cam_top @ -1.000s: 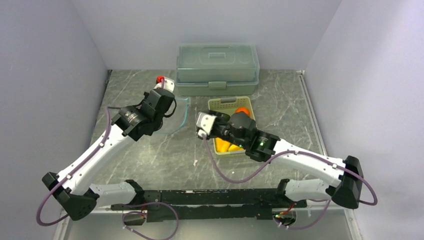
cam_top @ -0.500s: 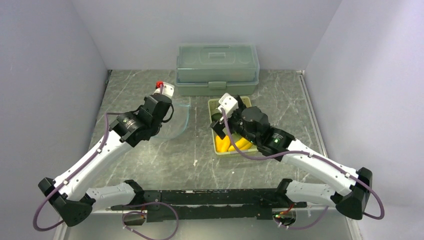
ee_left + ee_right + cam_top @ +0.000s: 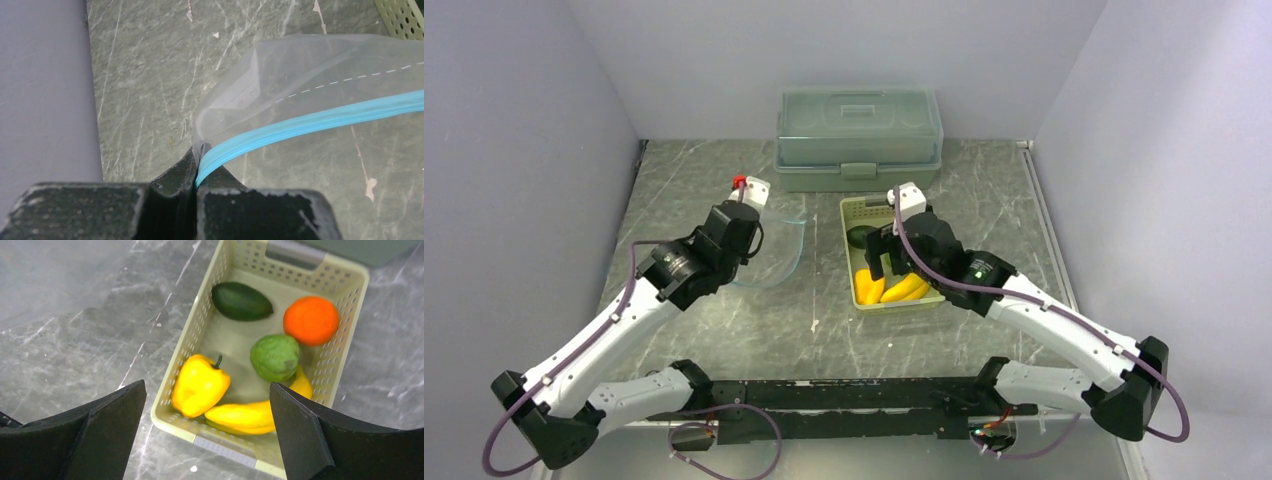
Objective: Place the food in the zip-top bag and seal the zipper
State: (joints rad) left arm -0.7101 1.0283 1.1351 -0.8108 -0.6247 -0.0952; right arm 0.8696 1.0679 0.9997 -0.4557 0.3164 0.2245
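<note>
The clear zip-top bag hangs from my left gripper left of the basket. Its teal-blue zipper runs along the rim. My left gripper is shut on the bag's corner at the zipper's end; in the top view my left gripper sits at the bag's left edge. My right gripper is open and empty above the pale green basket. In the basket lie the dark green avocado, orange ball, light green fruit, yellow pepper and yellow bananas.
A large translucent green lidded box stands at the back, just behind the basket. Grey walls close in the table on the left, back and right. A small white scrap lies on the marble in front.
My right gripper swung right, from between bag and basket to above the basket. My left arm drew slightly toward me, still holding the bag corner.
</note>
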